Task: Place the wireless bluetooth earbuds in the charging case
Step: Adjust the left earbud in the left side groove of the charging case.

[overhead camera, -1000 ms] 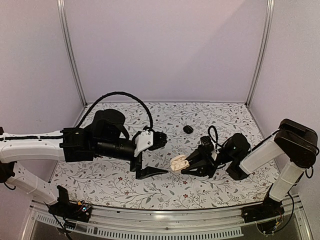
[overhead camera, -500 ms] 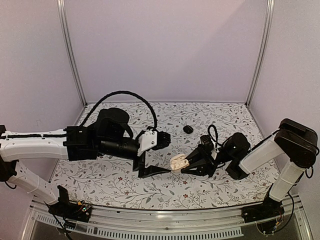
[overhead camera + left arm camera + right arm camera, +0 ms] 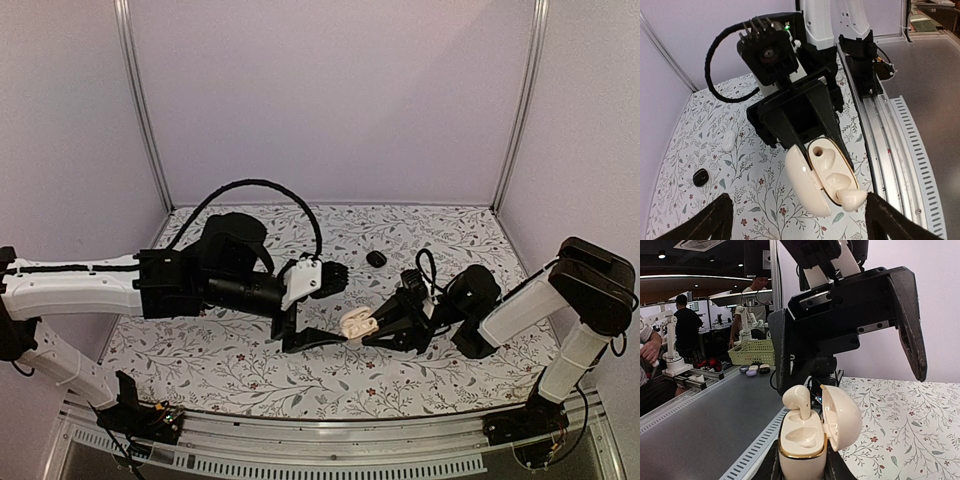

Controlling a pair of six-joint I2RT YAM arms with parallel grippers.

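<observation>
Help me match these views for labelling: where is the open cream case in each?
Top external: open cream case at centre, between the right gripper's tips.
Left wrist: lower centre, one white earbud in it.
Right wrist: bottom centre, upright.
Shared landmark: the floral table cover.

left pincer (image 3: 330,336): moved toward 3 o'clock, now closer to the charging case (image 3: 358,324)
cable loop (image 3: 262,187): carried along toward 3 o'clock
</observation>
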